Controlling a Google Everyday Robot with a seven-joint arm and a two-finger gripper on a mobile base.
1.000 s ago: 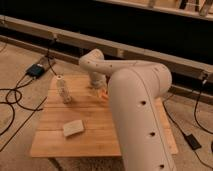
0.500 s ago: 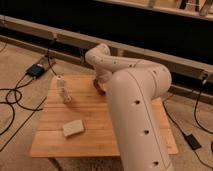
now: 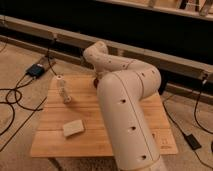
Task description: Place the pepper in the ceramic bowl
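My white arm [image 3: 125, 100] reaches from the lower right across the wooden table [image 3: 55, 142] to its far edge. My gripper is at the end of the arm by the far middle of the table, hidden behind the forearm. A small dark patch [image 3: 95, 83] shows at the arm's left edge there; I cannot tell whether it is the ceramic bowl or part of the gripper. The pepper is hidden.
A clear plastic bottle [image 3: 64, 90] stands on the table's left side. A pale rectangular block [image 3: 73, 128] lies at the front left. Cables and a small blue-black box [image 3: 38, 70] lie on the floor to the left. A pale wall ledge runs behind the table.
The arm's end has moved towards the table's far edge. The orange-red spot that showed beside the arm earlier has given way to a dark reddish one.
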